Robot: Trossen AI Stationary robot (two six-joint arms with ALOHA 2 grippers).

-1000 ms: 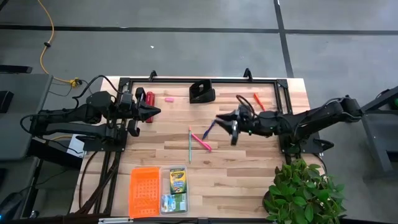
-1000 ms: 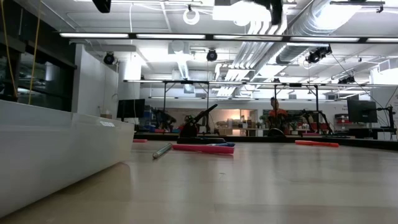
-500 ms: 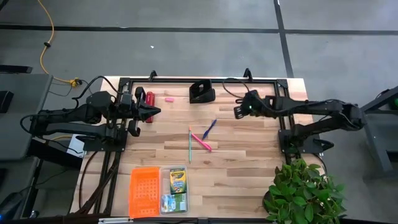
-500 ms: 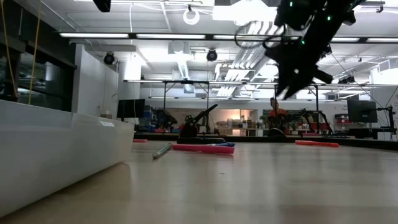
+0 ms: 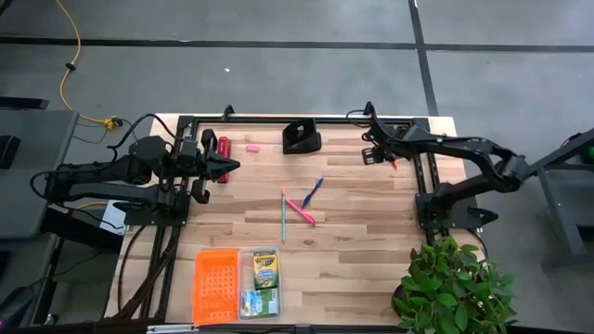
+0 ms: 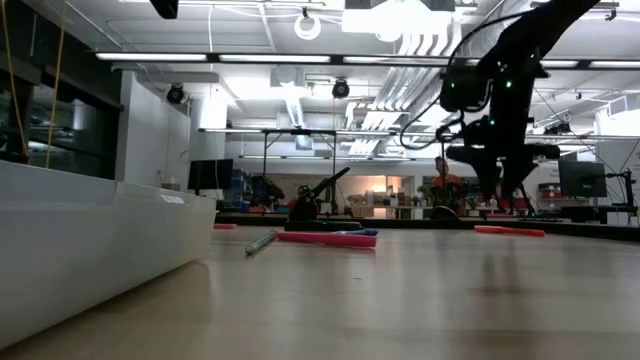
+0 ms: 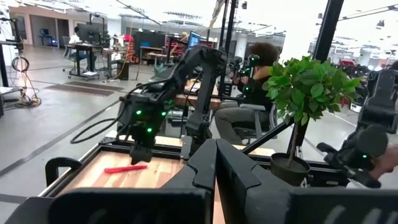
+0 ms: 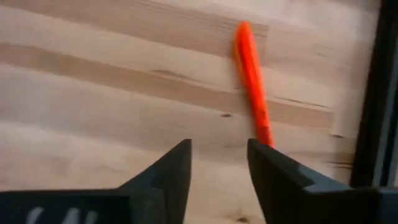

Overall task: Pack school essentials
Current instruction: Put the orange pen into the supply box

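The right gripper (image 5: 374,154) hangs over the table's far right corner, a red pen (image 5: 387,153) just beside it. Well off toward the middle lie the blue pen (image 5: 313,192), pink pen (image 5: 300,210) and green pen (image 5: 283,218) (all close together). The left gripper (image 5: 228,166) waits across the table beside a red bar (image 5: 223,147).

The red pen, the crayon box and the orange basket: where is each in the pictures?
red pen (image 8: 252,93): right wrist view, middle of its barrel.
crayon box (image 5: 265,270): high view, centre of its yellow-green face.
orange basket (image 5: 214,286): high view, its perforated floor.
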